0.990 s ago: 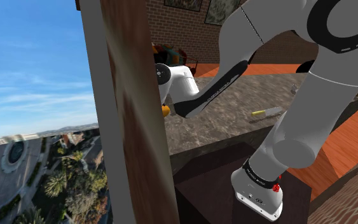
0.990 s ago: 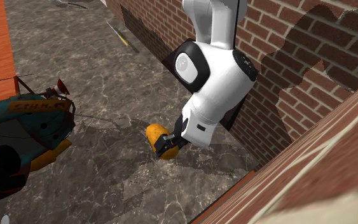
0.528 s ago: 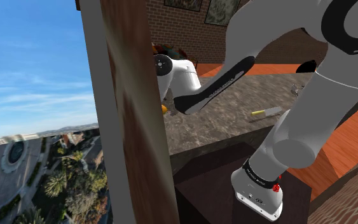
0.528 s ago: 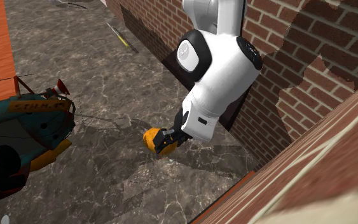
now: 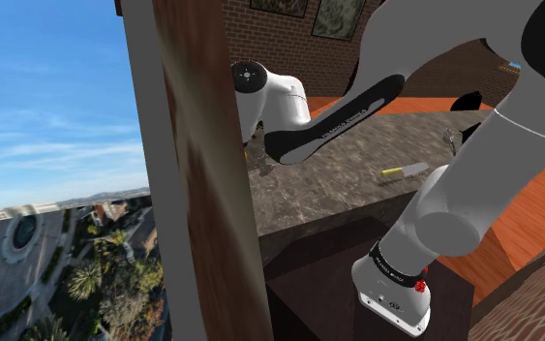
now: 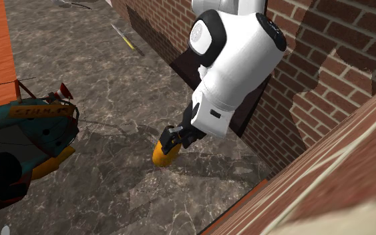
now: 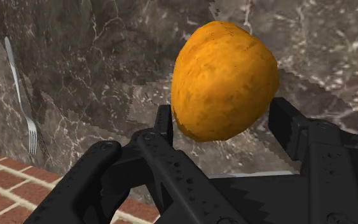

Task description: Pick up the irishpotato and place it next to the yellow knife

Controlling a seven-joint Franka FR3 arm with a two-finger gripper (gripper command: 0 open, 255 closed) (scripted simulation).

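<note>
claw [image 6: 173, 141] open at potato [image 6: 163, 153] | yellow knife [image 6: 128, 38] well apart, toward second exterior view's top-left along the bench [image 6: 79, 73]

Table [image 6: 113, 193]: dark veined stone top, along a brick wall [image 6: 326, 87]. Lying on it: yellow knife [image 6: 126, 37] near the wall, a fork [image 7: 20, 95], a teal-and-orange toy [image 6: 19, 143] well apart from the knife

Shoulder behind stand [image 5: 311, 291], exterior facing, wrist close
</note>
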